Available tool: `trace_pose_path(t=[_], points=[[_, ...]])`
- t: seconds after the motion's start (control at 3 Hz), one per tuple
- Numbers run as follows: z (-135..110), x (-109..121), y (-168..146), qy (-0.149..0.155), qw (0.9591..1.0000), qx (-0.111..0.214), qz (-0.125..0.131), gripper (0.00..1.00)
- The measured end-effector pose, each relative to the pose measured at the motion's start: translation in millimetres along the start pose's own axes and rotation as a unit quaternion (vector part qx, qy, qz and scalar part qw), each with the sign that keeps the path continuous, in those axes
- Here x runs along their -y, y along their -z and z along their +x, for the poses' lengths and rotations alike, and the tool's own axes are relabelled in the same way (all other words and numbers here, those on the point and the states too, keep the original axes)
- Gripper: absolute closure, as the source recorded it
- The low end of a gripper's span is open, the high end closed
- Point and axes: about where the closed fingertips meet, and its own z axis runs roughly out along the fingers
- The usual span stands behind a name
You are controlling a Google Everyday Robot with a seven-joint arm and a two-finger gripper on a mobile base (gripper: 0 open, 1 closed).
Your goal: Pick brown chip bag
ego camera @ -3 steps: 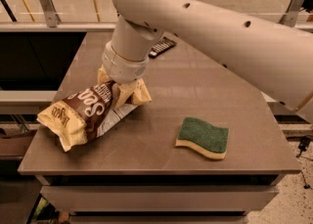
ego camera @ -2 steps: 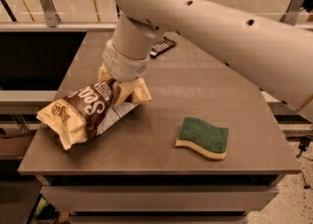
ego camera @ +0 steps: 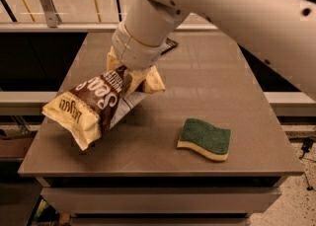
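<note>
The brown chip bag (ego camera: 98,102) has a dark brown middle with white lettering and cream-yellow ends. It hangs tilted over the left part of the table (ego camera: 222,72), upper end pinched under my wrist, lower left end low near the table's left edge. My gripper (ego camera: 129,74) sits at the bag's bunched upper end, mostly hidden by the white wrist, and is shut on the bag.
A green-and-yellow sponge (ego camera: 205,138) lies at the front right of the table. A small black remote (ego camera: 169,46) peeks out behind my arm at the back. A railing and floor lie beyond the table's far edge.
My arm has risen toward the camera, and the bag's upper end has come up with it, so the bag now hangs more steeply. The sponge has not moved.
</note>
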Motion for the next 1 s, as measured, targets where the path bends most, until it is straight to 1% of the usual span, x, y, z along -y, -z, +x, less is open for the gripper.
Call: trace_pose_path(t=[0.33, 0.67, 1.0], points=[[-3, 6, 40, 0.016, 0.9988, -0.022, 0.041, 1.0], [2, 14, 73, 0.025, 0.9944, -0.034, 0.097, 1.0], [13, 25, 98, 0.033, 0.9882, -0.032, 0.146, 1.0]])
